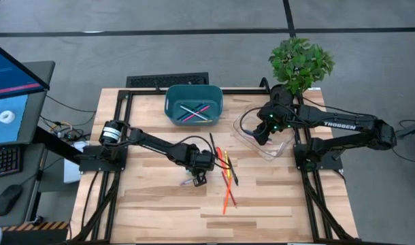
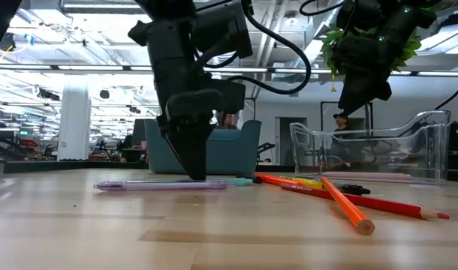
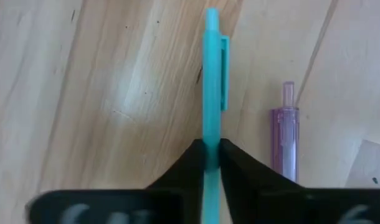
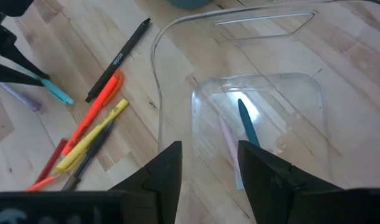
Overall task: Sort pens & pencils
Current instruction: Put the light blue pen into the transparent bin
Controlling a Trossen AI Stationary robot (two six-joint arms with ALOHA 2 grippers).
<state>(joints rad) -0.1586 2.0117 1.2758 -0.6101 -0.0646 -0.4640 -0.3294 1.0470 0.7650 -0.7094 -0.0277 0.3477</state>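
Pale wood-plank tabletop. Clear rigid tray right of centre, right end effector parted, empty, above it. Left end effector at frame centre pinches slim teal pen; translucent purple pen beside.

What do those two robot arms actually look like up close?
Both are black, jointed and slender, with loose black cables looping alongside. The left arm has a round silver-capped base joint; the right arm bears white TROSSEN lettering and small green lights. Each ends in two dark wedge-shaped fingers.
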